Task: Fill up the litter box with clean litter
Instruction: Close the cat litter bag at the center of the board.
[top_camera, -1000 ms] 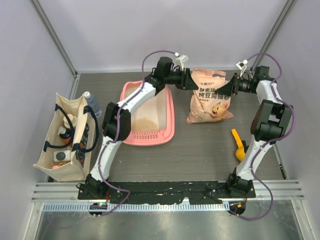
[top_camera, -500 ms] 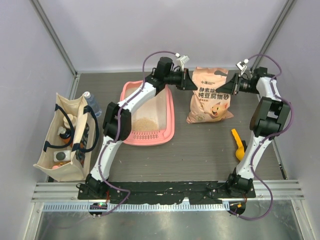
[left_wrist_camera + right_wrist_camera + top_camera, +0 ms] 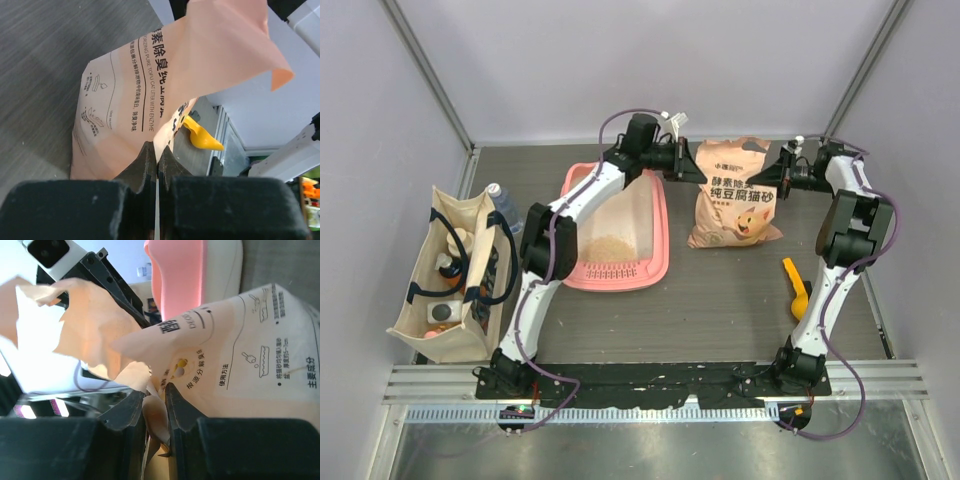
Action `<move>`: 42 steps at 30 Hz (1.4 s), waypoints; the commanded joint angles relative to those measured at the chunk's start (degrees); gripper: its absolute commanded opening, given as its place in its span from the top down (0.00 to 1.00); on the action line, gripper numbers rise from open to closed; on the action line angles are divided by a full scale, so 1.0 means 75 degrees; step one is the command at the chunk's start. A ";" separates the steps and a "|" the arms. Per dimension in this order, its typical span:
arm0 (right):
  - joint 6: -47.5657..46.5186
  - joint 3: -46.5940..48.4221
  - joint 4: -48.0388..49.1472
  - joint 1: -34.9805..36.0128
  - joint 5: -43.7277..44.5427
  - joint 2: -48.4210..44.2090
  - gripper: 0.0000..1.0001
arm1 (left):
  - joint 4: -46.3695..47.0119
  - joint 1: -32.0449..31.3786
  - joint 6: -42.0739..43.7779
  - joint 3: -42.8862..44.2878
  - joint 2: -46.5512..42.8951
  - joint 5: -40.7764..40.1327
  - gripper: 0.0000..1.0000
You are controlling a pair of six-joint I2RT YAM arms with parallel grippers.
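Moved: over the last second both grippers have closed in on the top of the bag (image 3: 735,205). The right arm has swung left toward it, the bag's top edge has puckered upward, and the bag has slid slightly left.
Left gripper (image 3: 155,157): clenched tight on the left top corner of the bag, with the thin film pinched between its fingers.
Right gripper (image 3: 156,400): grasping a fold of the bag's right top corner, its fingers close on either side of the fold.
Litter box (image 3: 663,240): lies flat on the table, far and left of centre, just left of the bag and not touching it.
Litter (image 3: 610,248): a small sandy patch at the near end of the box floor. The far part of the floor is bare.
Bag: rests at the far side, right of the box, with its torn top pointing up.
Done: the box holds a first thin portion, and both top corners of the bag are gripped.
Left: by my reading, most of the filling. The bag is not yet lifted or tipped over the box.
Scoop (image 3: 799,290): lies unused on the near right, well apart from the box.
Tote (image 3: 412,300): stands at the far left of the table, not part of this step.
Counts: one box, one litter patch, one bag, one scoop, one tote, two grippers.
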 commanded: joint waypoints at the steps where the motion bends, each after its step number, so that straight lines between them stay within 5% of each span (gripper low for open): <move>1: 0.2411 -0.0170 -0.0006 0.0077 -0.0631 -0.0260 0.98 | -0.1329 0.0568 -0.0684 -0.0016 -0.0495 0.0050 1.00; 7: 0.3008 -0.0296 -0.0100 0.0206 -0.0420 -0.0329 0.99 | -0.1339 0.0370 -0.1636 0.0545 -0.0178 0.0097 1.00; 14: 0.3092 -0.1774 -0.0229 -0.0039 -0.0513 -0.0471 0.99 | -0.3192 0.0322 -0.4372 0.0430 -0.0189 -0.2808 1.00; 25: 0.3010 -0.0709 -0.0299 -0.0169 -0.0748 -0.0013 0.99 | -0.3523 0.0274 -0.6275 0.0313 -0.0072 -0.2624 1.00; 29: 0.2986 -0.0124 -0.0078 -0.0110 -0.0748 -0.0095 0.99 | -0.2516 0.0345 -0.6125 0.0429 -0.0201 -0.2142 0.94; 32: 0.2847 0.0474 0.0262 -0.0017 -0.0608 -0.0061 0.98 | -0.1485 0.0357 -0.5083 0.0698 -0.0132 -0.2306 0.64; 34: 0.2589 0.0861 0.0322 0.0042 -0.0119 -0.0060 0.85 | -0.0956 0.0357 -0.4440 0.0932 0.0009 -0.2318 0.50; 42: 0.2144 0.1130 0.0557 0.0323 0.0412 0.0045 0.59 | -0.0184 0.0287 -0.2727 0.0969 0.0373 -0.1732 0.51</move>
